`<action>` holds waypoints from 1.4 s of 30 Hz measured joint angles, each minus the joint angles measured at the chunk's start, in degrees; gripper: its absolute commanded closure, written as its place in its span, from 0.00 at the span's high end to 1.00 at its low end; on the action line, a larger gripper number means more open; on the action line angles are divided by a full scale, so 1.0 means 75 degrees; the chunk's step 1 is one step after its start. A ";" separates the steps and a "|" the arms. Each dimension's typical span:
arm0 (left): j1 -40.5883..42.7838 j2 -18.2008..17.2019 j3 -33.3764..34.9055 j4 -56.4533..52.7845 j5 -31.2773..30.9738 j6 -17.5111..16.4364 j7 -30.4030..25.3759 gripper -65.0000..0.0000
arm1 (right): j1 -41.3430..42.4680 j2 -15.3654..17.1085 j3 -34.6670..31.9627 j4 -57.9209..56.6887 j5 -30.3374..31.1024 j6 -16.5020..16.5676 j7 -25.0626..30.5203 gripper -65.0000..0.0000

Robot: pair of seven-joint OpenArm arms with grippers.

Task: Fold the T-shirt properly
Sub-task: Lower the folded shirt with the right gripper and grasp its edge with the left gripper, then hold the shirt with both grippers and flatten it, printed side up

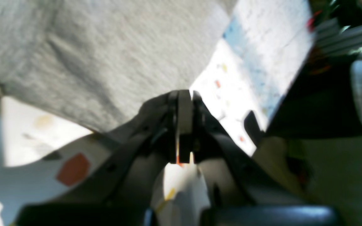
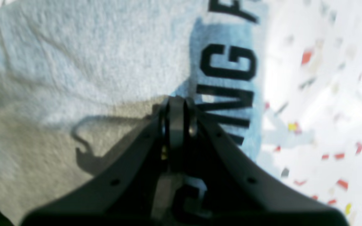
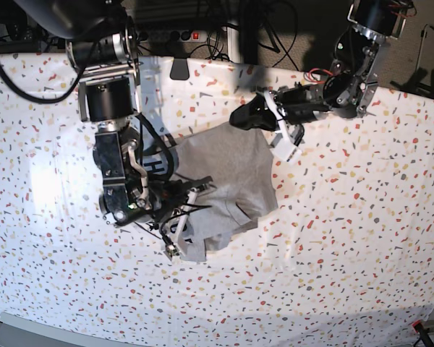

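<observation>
Clearly, in the left wrist view your left hand (image 1: 184,103) has its fingers pressed together with the T-shirt's edge pinched between them. The T-shirt (image 1: 105,53) fills the upper left as plain heather-grey fabric, its edge running to the fingertips, raised off the speckled table (image 1: 253,72). No writing shows here.

Next, in the right wrist view, your right hand (image 2: 178,108) also sits with fingers together, hovering over or touching the T-shirt (image 2: 74,62); whether it pinches a layer you cannot tell from this angle. Bold black capitals run along the shirt's right edge: "NG" and part of an "F" read clearly, with more letters partly hidden under the hand.

Finally, the base view shows the T-shirt (image 3: 224,188) bunched near the middle of the table (image 3: 347,275), partly gathered, with uneven edges and a lumpy lower corner by the right hand (image 3: 175,217). The left hand (image 3: 239,117) sits at the shirt's top edge. Judge the fold as begun but far from neat: flattening and squaring up remain.
</observation>
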 measured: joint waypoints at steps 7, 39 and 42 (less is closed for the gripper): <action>-0.0245 0.0009 -0.0017 0.0041 0.1676 0.0886 -0.0816 0.00 | -0.0679 0.0047 0.0000 0.0580 0.0009 0.0093 0.0032 0.00; -0.1134 -0.1116 -0.0017 0.1504 0.1469 0.1801 0.0350 0.00 | -0.2463 -0.0163 -0.0085 0.4211 0.0391 0.0230 -0.0347 0.00; -0.0691 -0.1131 -0.0017 0.2180 0.1431 0.1807 0.0376 0.00 | -0.2509 0.0189 0.0379 0.4211 0.0597 0.0227 -0.0749 0.00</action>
